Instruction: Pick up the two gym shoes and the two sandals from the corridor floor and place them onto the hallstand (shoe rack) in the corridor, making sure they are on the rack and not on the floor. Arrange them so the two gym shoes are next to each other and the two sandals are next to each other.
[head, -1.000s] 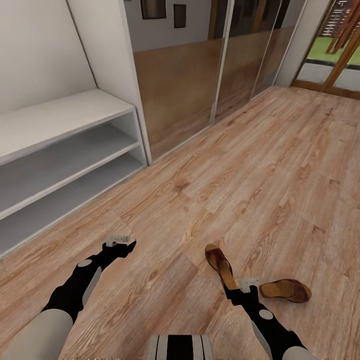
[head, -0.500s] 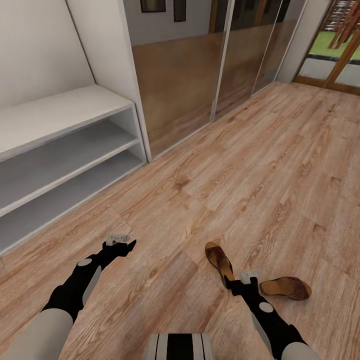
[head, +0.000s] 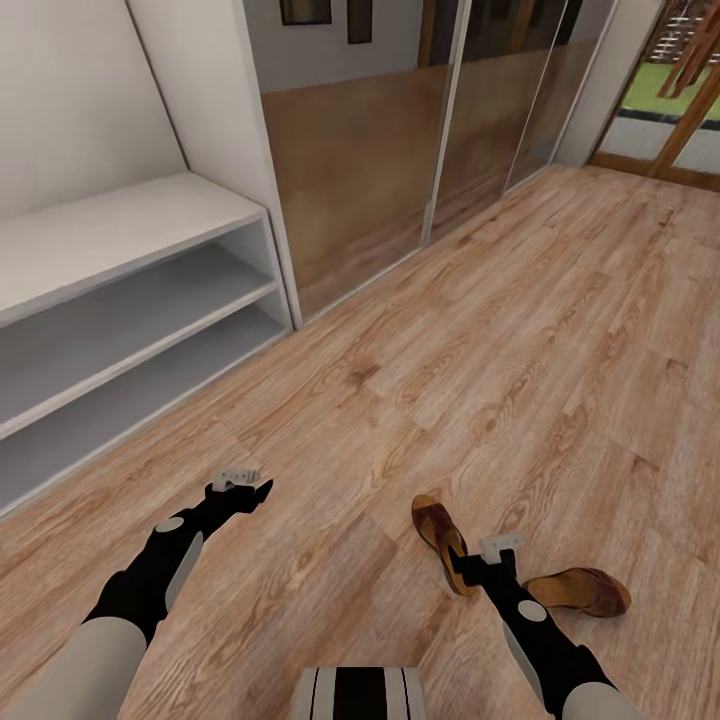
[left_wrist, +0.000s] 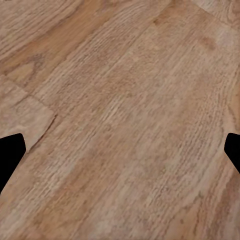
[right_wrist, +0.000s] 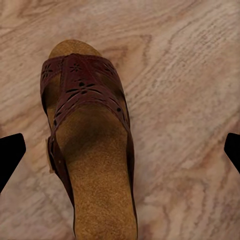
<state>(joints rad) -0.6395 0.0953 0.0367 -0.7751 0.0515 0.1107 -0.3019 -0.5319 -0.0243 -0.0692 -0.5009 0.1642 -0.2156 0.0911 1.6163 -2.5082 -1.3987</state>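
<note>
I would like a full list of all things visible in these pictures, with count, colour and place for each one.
sandals: 2, brown, on the floor near the robot; one under the right gripper, the other beside the right arm
floor: 1, light brown wood planks
rack: 1, white-grey, two open shelves with nothing seen on them, by the wall at left
mirror doors: brown-tinted, behind the rack's end
doorway: 1, wood frame, far right, green outside
left gripper: black, open, over bare floor
right gripper: black, open, over a sandal's strap
</note>
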